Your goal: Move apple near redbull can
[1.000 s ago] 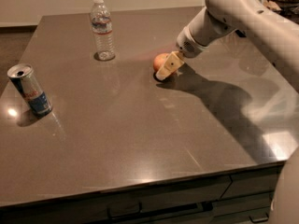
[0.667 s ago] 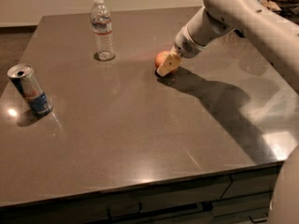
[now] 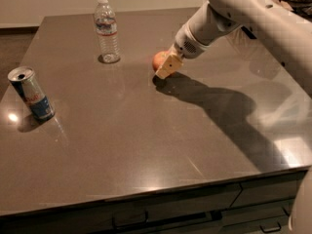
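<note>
Gripper (image 3: pixel 164 65) sat low against the apple (image 3: pixel 157 60), its hold impossible to tell, well apart from the can (image 3: pixel 32 93).

The end effector (image 3: pixel 165 67), low over the desk (image 3: pixel 146 150), hides much of the apple (image 3: pixel 157 60). The arm (image 3: pixel 253 13) runs off the right edge.

My gripper (image 3: pixel 165 68) at apple (image 3: pixel 157 60) — both shifted slightly closer to water bottle (image 3: pixel 107 30) than second ago — arm swung same way.
</note>
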Available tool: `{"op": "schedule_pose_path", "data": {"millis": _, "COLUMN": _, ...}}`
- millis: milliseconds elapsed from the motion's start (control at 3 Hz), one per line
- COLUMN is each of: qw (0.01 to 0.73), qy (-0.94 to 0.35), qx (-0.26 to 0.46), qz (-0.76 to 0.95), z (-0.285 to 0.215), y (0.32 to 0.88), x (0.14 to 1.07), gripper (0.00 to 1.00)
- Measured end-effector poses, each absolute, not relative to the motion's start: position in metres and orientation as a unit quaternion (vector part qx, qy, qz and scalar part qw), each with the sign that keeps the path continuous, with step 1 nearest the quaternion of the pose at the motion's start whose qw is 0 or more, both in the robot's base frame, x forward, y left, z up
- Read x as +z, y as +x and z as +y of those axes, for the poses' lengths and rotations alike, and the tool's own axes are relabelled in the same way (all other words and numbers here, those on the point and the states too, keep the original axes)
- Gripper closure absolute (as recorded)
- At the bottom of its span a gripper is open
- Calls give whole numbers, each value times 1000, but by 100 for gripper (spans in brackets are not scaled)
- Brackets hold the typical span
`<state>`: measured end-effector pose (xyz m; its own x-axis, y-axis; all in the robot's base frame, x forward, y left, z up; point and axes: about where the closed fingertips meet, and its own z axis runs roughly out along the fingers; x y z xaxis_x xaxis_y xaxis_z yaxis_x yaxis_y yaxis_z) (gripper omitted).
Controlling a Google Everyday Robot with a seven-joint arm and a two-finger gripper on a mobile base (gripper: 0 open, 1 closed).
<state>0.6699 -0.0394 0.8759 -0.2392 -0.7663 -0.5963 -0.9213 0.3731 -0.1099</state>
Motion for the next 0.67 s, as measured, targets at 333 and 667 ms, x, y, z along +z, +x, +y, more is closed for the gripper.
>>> {"op": "schedule_pose_path", "data": {"millis": 333, "qw": 298, "qy": -589, "qx": 141, "qz": 738, "z": 2, "y": 650, "x": 887, "gripper": 100}}
{"op": "schedule_pose_path", "data": {"millis": 667, "qw": 293, "qy": -639, "qx": 150, "qz": 695, "z": 55, "y": 622, "x": 888, "gripper": 100}}
